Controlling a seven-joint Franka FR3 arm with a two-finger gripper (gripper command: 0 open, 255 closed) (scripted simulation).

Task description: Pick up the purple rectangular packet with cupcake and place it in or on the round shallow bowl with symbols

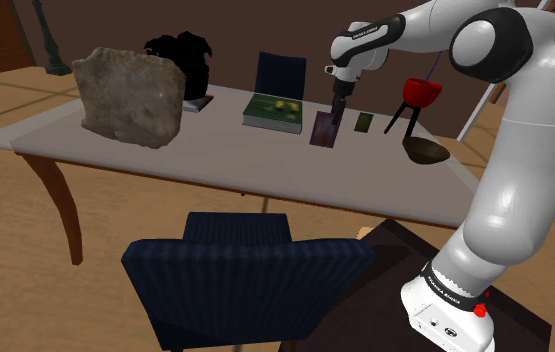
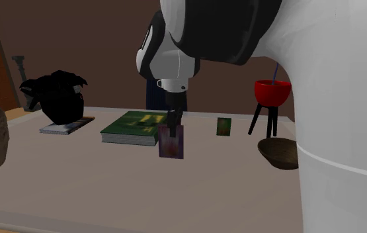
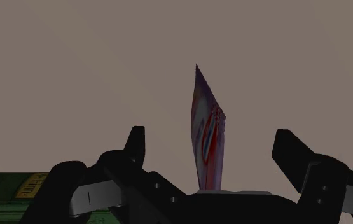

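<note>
The purple packet (image 2: 171, 143), a thin flat rectangle printed in red and white, is standing on edge on the pale, matte surface (image 2: 96, 179), just beside a flat green book (image 2: 130, 128). The black claw (image 2: 174, 120) is hanging straight above it. In the wrist view its angular fingers (image 3: 137, 143) are spreading wide on either side of the packet's top edge, touching neither face. The round shallow bowl (image 2: 278, 152), dark brown and smooth, is sitting well apart toward the second exterior view's right.
</note>
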